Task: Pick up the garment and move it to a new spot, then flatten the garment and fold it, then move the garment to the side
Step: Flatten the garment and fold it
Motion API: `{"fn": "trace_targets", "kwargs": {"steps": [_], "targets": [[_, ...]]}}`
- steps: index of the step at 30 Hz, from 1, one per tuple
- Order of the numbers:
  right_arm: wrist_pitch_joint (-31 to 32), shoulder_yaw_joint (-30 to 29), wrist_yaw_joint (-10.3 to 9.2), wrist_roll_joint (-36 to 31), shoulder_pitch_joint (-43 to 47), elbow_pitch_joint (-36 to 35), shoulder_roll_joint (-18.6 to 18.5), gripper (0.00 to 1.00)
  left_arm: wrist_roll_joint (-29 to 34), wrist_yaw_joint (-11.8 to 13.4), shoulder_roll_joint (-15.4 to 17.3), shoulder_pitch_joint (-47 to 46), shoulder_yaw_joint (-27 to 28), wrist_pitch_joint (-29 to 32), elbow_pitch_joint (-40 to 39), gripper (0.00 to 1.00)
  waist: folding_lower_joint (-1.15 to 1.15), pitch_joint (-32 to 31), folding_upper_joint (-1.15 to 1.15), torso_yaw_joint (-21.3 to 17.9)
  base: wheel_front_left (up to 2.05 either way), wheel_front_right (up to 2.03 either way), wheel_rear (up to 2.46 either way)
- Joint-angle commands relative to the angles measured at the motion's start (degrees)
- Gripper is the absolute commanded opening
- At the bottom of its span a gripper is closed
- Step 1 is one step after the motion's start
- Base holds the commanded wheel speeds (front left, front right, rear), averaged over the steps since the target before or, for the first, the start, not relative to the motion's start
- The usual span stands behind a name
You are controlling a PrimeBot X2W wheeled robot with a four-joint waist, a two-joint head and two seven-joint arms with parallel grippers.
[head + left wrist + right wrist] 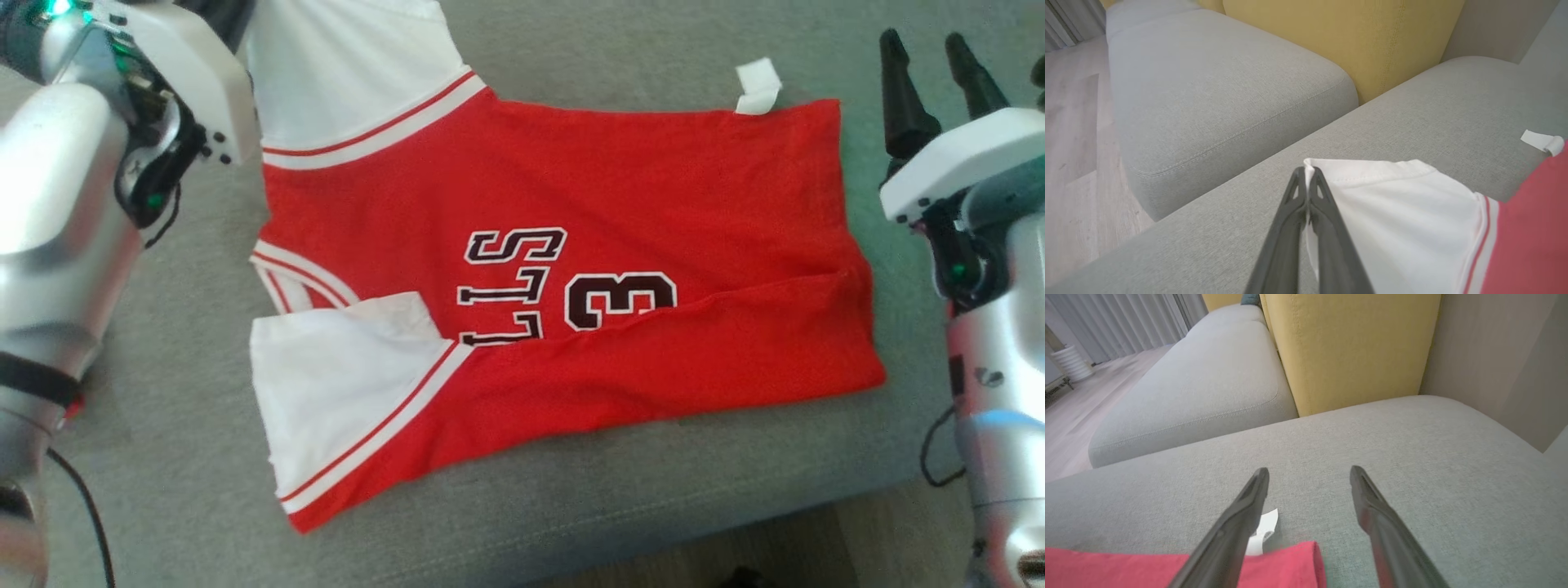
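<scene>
1. You are looking down at a wide grey seat cushion [620,49], and it is carrying everything here. A second grey cushion [1216,81] is sitting just beside it across a seam, and a yellow back cushion [1339,41] is standing upright behind both.
2. The garment [620,180], a red jersey with white sleeves and striped trim, is lying spread across the grey seat cushion. Its collar end is pointing toward your left arm and its hem toward your right. Its near long edge is lying folded over the body, covering the lower part of the dark lettering and the number 3.
3. Your left gripper [1306,171] is pinching the garment. Its two dark fingers are pressing together on the outer corner of the far white sleeve [351,65], with a sliver of white cloth showing between them. You cannot tell whether that corner is lifting off the cushion.
4. Your right gripper [922,41] is hovering just past the hem end, fingers spread wide and holding nothing.
5. A small white tag [758,86] is sticking out from the far hem corner and lying on the grey fabric.
</scene>
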Motion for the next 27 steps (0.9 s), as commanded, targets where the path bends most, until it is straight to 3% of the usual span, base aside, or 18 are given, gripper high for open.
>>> {"fn": "trace_targets", "kwargs": {"steps": [1,14,27], "targets": [[0.4,1.1,-0.05,0.3,-1.8,-1.3,-1.2,1.0,0.0,0.4,2.0,-1.1,1.7,-0.8,-2.0,0.0,0.0,-1.3,0.0,2.0,0.0,0.0,0.0],[8.3,6.5,-0.05,0.8,-4.3,9.5,-6.5,1.0,-0.2,1.4,2.4,2.0,-0.3,1.7,-9.9,0.0,0.0,-0.4,0.0,5.2,0.0,0.0,0.0],[9.8,9.4,-0.05,0.4,-7.8,16.2,-7.5,1.0,-0.3,2.3,3.6,1.9,-0.8,2.9,-12.5,0.0,0.0,1.4,0.0,5.3,0.0,0.0,0.0]]}}
